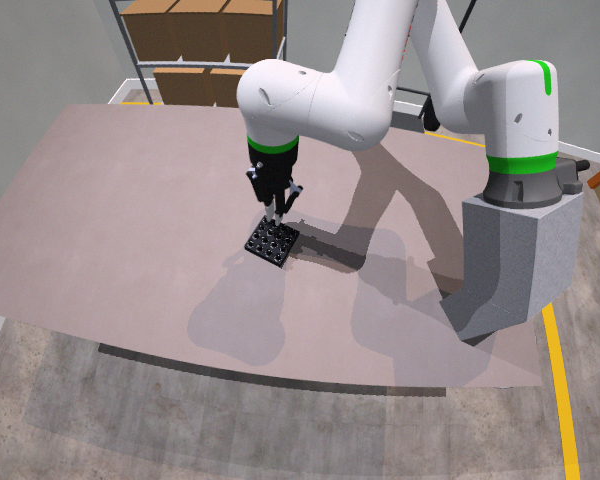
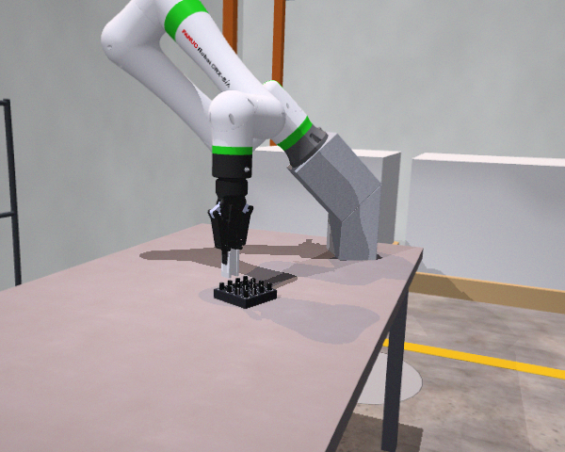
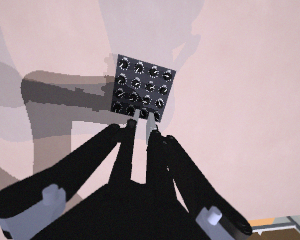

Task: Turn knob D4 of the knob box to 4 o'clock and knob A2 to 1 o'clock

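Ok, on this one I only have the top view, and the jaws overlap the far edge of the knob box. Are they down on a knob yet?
Observer: Not by the exterior view. The gripper hangs over the knob box, with its fingertips just above the knob tops of the edge row.
Operator: Are the jaws shut?
Observer: The wrist view shows them narrowly parted, with a pale gap showing and nothing between them.
Operator: Is the box sitting flat?
Observer: Yes, the exterior view shows it level on the table.
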Motion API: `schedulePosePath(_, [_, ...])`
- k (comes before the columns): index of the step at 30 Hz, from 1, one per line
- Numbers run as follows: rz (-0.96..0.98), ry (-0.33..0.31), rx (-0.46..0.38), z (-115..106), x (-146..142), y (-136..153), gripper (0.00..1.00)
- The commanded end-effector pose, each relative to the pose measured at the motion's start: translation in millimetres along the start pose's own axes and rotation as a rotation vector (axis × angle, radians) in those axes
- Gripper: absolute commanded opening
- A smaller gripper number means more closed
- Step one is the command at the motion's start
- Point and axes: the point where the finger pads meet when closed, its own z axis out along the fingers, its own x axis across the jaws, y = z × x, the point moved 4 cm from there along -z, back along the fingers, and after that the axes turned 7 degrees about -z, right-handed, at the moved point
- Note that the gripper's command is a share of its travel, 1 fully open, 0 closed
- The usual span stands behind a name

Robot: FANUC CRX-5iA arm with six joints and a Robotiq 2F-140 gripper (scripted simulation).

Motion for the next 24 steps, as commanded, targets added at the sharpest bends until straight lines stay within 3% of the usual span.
schedulePosePath(1, [0.0, 0.0, 0.0, 2.8, 0.1, -0.2, 0.12])
schedulePosePath(24, [0.0, 0.0, 0.0, 5.8, 0.1, -0.2, 0.12])
